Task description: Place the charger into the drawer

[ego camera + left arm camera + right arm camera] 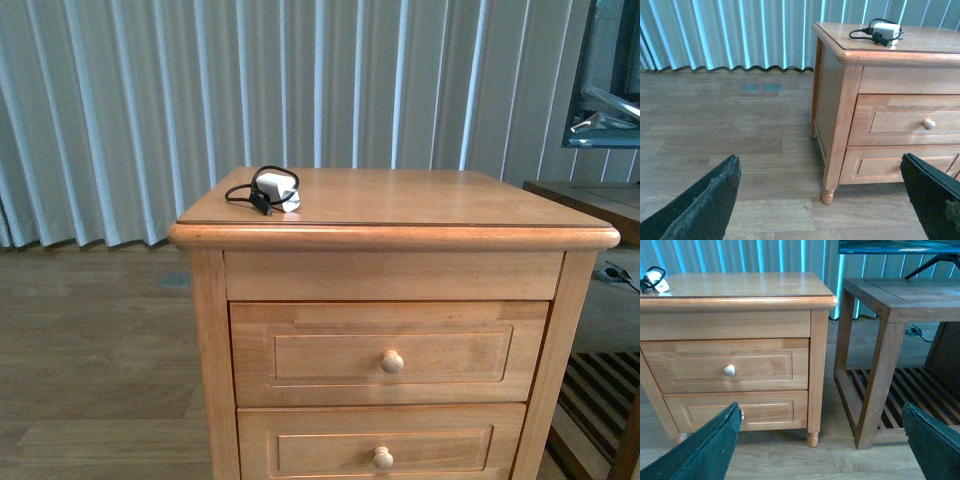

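The charger (277,190) lies on top of the desk (450,200), near its left edge, a white block with black cable looped about it. Below it the drawer (320,355) is closed, with a round knob (392,362) at its middle. A lower drawer (330,450) beneath is closed too. The left claw (820,159) points level forward at about the desk top's height, left of the desk, spread wide and empty. The right claw (821,406) faces the desk's front, equally wide apart, holding nothing. A side table (900,295) stands to the right, and a curtain (120,110) hangs behind.
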Tool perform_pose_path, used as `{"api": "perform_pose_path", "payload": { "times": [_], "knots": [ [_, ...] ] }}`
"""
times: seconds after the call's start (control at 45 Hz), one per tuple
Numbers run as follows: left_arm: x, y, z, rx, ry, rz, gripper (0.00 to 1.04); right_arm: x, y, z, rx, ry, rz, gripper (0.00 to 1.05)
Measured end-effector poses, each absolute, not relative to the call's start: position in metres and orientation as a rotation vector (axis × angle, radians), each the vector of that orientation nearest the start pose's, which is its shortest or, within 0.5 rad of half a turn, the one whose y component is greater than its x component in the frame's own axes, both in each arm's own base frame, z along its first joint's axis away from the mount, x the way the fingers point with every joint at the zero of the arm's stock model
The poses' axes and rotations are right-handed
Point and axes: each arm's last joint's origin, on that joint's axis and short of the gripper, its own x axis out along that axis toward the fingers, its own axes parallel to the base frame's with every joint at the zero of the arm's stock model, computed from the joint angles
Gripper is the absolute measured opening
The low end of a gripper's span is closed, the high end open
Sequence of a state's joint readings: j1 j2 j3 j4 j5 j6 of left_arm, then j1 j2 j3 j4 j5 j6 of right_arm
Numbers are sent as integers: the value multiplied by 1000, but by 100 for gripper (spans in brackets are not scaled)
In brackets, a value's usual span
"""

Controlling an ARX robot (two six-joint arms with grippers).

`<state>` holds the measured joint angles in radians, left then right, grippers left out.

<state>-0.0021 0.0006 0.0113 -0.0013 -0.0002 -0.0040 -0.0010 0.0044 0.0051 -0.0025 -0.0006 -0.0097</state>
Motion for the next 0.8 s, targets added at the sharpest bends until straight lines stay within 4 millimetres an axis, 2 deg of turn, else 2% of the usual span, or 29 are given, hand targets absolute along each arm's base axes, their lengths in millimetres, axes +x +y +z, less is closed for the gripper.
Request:
{"api": "perform_pose_path", "payload": {
  "times": [0.801],
  "knots": [
    [97, 0, 167, -4, -9, -2, 99, 98, 0, 165, -10, 2, 0, 96]
  ]
}}
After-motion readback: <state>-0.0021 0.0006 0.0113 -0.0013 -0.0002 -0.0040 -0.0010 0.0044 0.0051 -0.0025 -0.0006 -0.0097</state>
